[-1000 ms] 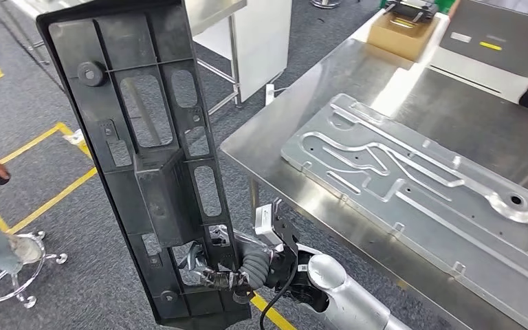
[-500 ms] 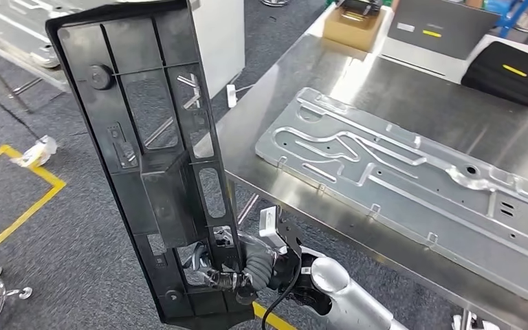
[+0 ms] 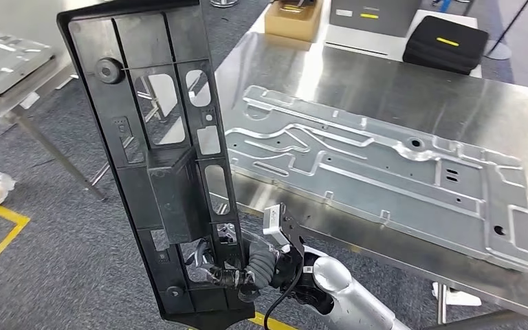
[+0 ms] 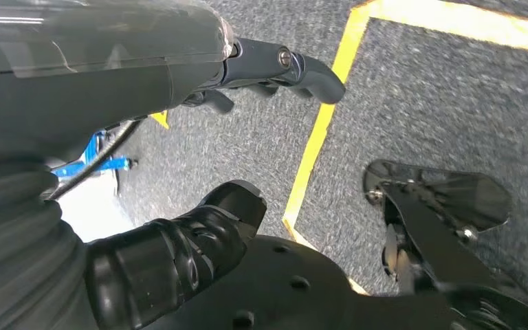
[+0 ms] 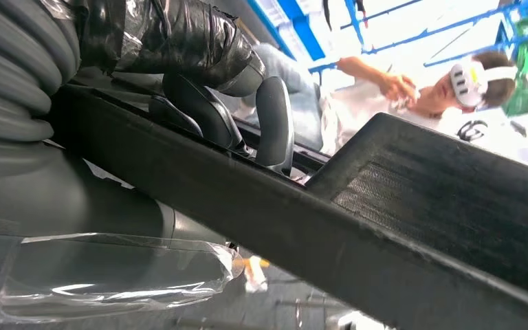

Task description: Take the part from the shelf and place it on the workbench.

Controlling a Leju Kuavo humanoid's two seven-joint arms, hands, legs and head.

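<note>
The part (image 3: 158, 158) is a long black plastic panel with ribs and cut-outs, held upright in front of me. My right hand (image 3: 237, 275) grips it near its lower end, left of the workbench's near edge. In the right wrist view the dark fingers (image 5: 275, 124) curl over the panel's edge (image 5: 385, 227). The steel workbench (image 3: 385, 89) stretches to the right, with a large flat aluminium plate (image 3: 378, 172) lying on it. My left hand (image 4: 179, 75) hangs over the grey floor, its fingers apart and holding nothing.
A cardboard box (image 3: 293, 19), a grey case (image 3: 375, 12) and a black case (image 3: 445, 42) sit at the workbench's far end. A second metal table (image 3: 7, 62) stands at the left. Yellow tape (image 3: 0, 240) marks the floor. A person (image 5: 454, 89) wearing a headset stands nearby.
The camera has turned, so the workbench has slid left and more of it shows. The panel stays in my right hand's grip. The person's arm at the left edge has left the picture.
</note>
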